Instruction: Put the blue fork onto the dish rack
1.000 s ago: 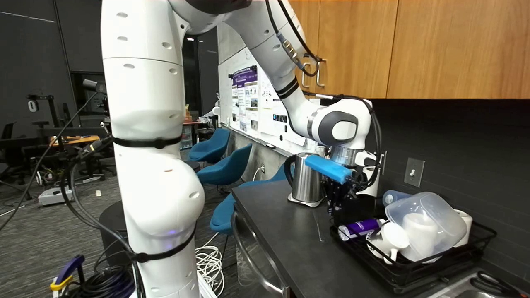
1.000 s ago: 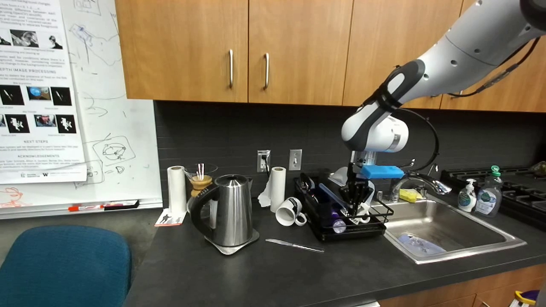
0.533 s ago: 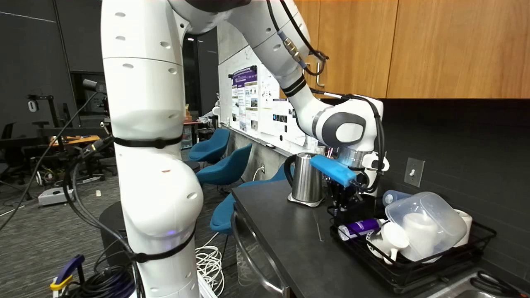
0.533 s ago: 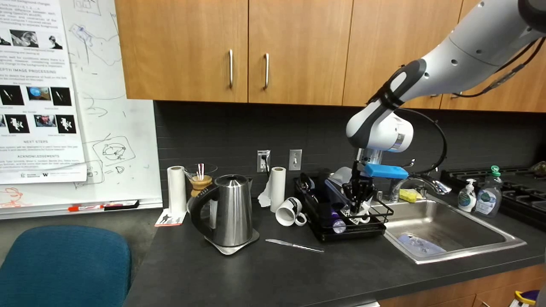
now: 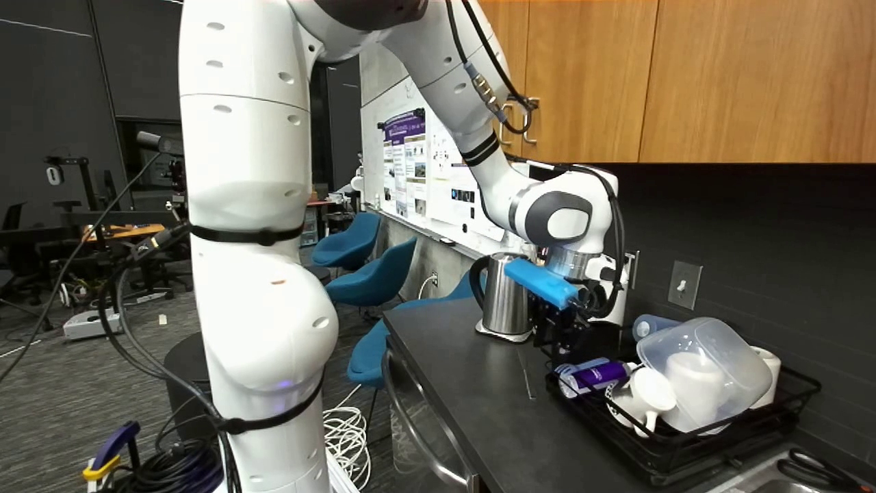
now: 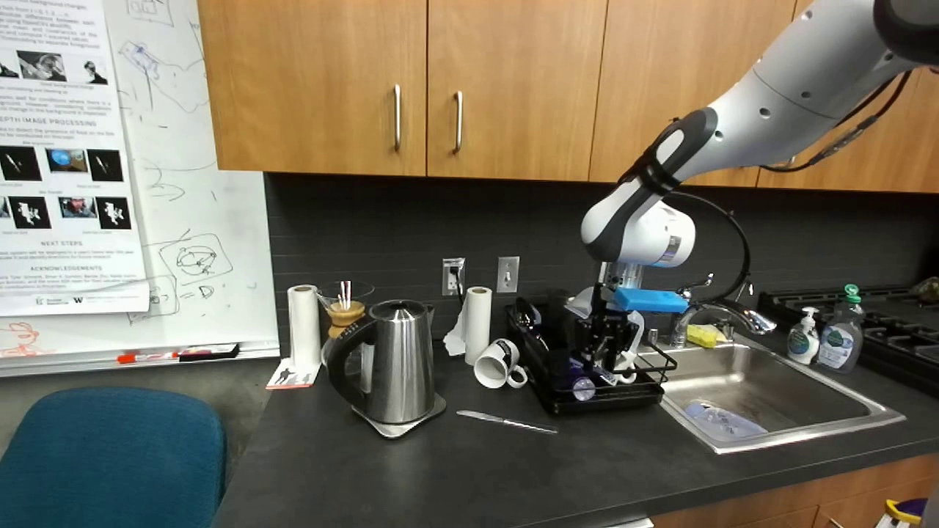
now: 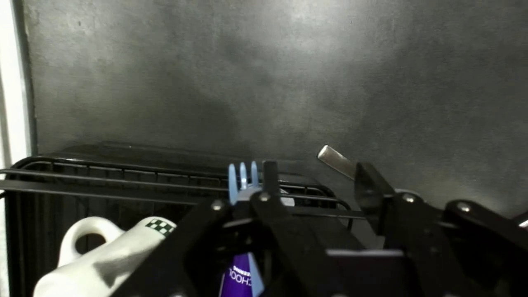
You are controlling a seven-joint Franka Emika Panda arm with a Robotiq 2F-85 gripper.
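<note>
Wrist view, left to right: white mug [image 7: 82, 272] sits in black dish rack [image 7: 90, 192]; blue fork [image 7: 243, 176] lies in the rack alongside purple bottle [image 7: 239, 275], tines showing, handle partly hidden; jaws stand spread, fork outside their gap; metal knife [image 7: 336, 160] lies on bench [image 7: 247, 82], partly behind a jaw.

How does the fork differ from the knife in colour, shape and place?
The fork is blue, while the knife looks silvery, like metal.
The fork has separate tines at its end; the knife shows none.
The fork lies in the dish rack, next to the purple bottle, while the knife lies outside it, on the counter.
Both are long, slim pieces of cutlery.
</note>
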